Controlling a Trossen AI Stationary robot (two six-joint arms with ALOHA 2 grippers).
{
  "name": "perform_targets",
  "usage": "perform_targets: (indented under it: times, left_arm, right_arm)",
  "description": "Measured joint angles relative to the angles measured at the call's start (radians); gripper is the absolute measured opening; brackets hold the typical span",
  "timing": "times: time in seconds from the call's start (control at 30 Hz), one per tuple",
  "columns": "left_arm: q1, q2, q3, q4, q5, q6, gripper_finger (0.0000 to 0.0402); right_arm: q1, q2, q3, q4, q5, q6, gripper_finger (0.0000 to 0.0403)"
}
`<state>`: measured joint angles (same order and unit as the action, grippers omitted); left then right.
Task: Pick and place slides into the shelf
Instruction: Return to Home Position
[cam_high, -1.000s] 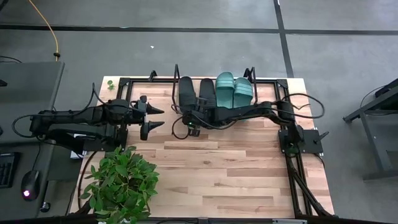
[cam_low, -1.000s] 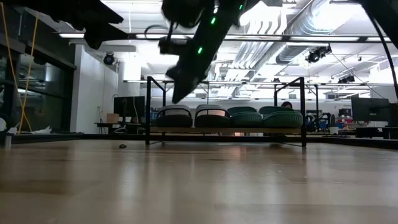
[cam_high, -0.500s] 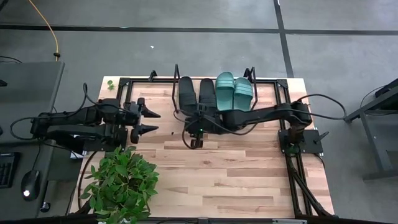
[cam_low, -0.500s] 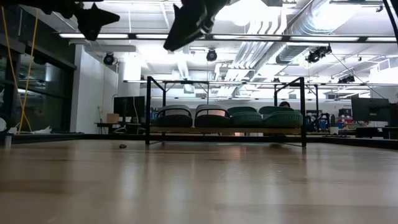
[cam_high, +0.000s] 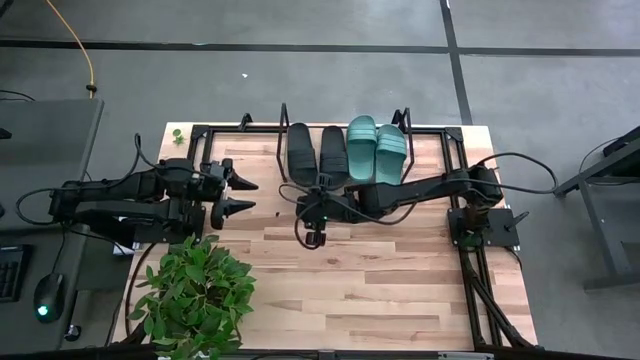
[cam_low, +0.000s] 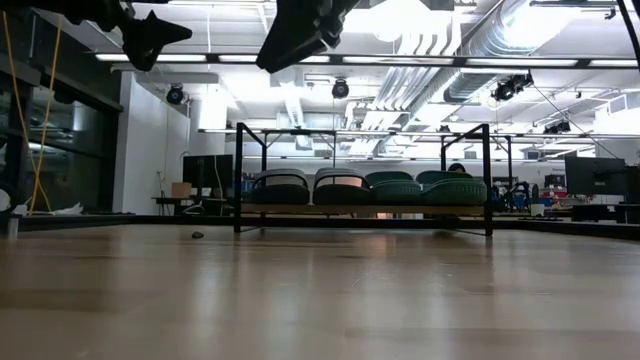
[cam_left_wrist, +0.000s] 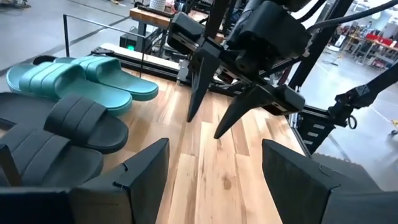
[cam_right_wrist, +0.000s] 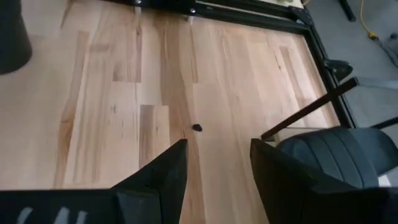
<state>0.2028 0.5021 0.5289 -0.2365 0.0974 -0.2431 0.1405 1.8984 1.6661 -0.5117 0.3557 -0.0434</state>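
Two black slides (cam_high: 316, 150) and two teal slides (cam_high: 376, 147) lie side by side, soles down, on the board of the shelf (cam_low: 300, 210) at the table's far edge; the low view shows the row (cam_low: 365, 188). My right gripper (cam_high: 302, 215) hangs open and empty above the table, just on the near side of the black slides; in its wrist view (cam_right_wrist: 217, 168) one black slide (cam_right_wrist: 336, 155) lies beside it. My left gripper (cam_high: 254, 195) stands open and empty, high at the table's left, pointing toward the right gripper (cam_left_wrist: 205, 124).
A potted plant (cam_high: 195, 300) stands at the near left corner. Black frame rails (cam_high: 470, 260) run along the table's edges. A small dark speck (cam_right_wrist: 196, 127) lies on the boards. Bare wood (cam_high: 380, 290) spreads over the middle and the near right.
My right gripper has risen and drawn back from the shelf toward the table's near edge, with the same finger gap and nothing in it. My left gripper has tipped up a little. The slides have not moved.
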Motion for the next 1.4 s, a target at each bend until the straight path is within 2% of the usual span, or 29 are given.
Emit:
perform_targets:
  times: [0.17, 0.27, 0.4, 0.53, 0.8, 1.2, 1.4]
  left_arm:
    - [0.0, -0.001, 0.0, -0.001, 0.006, -0.081, 0.0239]
    - [-0.016, -0.001, 0.0, -0.018, 0.071, -0.077, 0.0239]
    - [-0.097, -0.005, 0.0, -0.047, 0.098, -0.012, 0.0239]
    - [-0.2, -0.027, 0.0, -0.029, 0.029, 0.028, 0.0239]
    - [-0.331, -0.081, 0.001, 0.011, -0.162, 0.075, 0.0239]
    - [-0.334, -0.092, 0.001, 0.012, -0.247, 0.116, 0.0239]
    - [-0.334, -0.092, 0.001, 0.055, -0.226, 0.136, 0.0239]
  right_arm:
    - [-0.003, 0.0, 0.0, -0.001, 0.0, 0.09, 0.0165]
    - [-0.003, -0.001, 0.0, 0.0, -0.006, 0.17, 0.0165]
    - [-0.002, -0.002, 0.0, 0.021, -0.096, 0.186, 0.0165]
    - [0.01, -0.002, 0.0, 0.031, -0.176, 0.184, 0.0165]
    - [0.022, -0.025, 0.0, 0.022, -0.17, 0.167, 0.0165]
    - [0.047, -0.101, 0.0, 0.013, -0.182, 0.145, 0.0165]
    - [0.043, -0.105, 0.0, -0.013, -0.204, 0.132, 0.0165]
